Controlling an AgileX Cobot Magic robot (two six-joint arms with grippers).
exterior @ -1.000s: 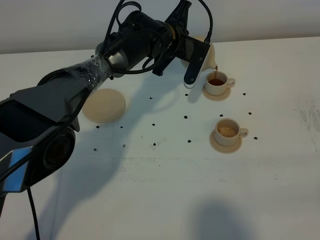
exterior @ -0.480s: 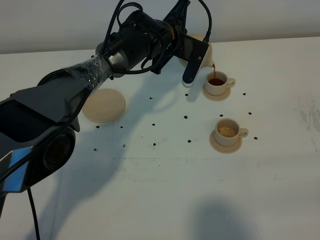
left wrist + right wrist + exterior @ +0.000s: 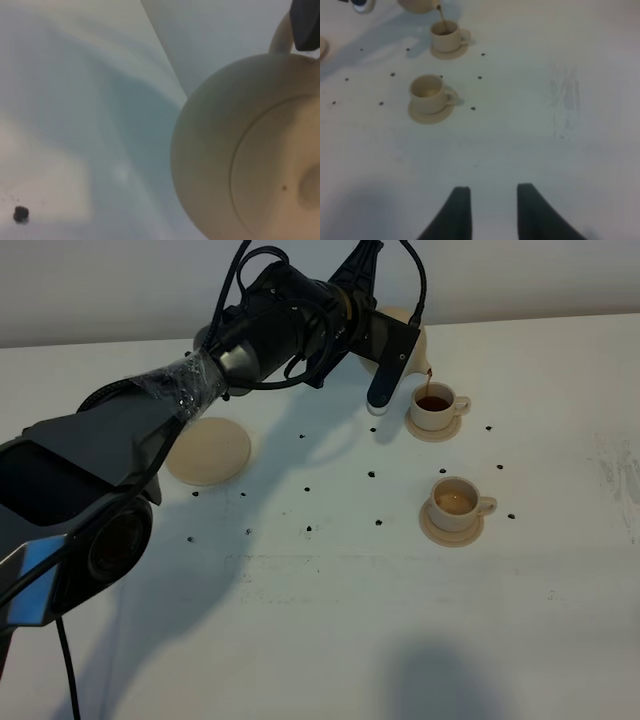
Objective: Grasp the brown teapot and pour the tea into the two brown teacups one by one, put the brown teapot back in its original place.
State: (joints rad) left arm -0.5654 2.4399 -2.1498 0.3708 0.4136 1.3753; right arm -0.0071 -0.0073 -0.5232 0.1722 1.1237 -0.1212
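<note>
My left gripper point(image 3: 388, 358) is shut on the handle of the brown teapot point(image 3: 408, 332), held tilted above the table at the back. A thin stream of tea runs from its spout into the far teacup point(image 3: 433, 406), which holds dark tea and stands on its small saucer. The near teacup point(image 3: 455, 501) on its saucer holds paler liquid. The wide beige saucer plate point(image 3: 207, 451) lies bare at the left. The left wrist view shows the teapot point(image 3: 235, 165) close up. My right gripper point(image 3: 492, 212) is open and empty, high over bare table, well short of the near teacup point(image 3: 427, 94) and the far teacup point(image 3: 447, 36).
Small dark specks point(image 3: 372, 474) are scattered over the white table point(image 3: 320, 620). A wall runs along the table's back edge, just behind the teapot. The left arm point(image 3: 190, 380) stretches across the back left, above the saucer plate.
The teapot stays tilted over the far teacup and the stream keeps running. The left arm has shifted only slightly. The cups and the plate have not moved.
</note>
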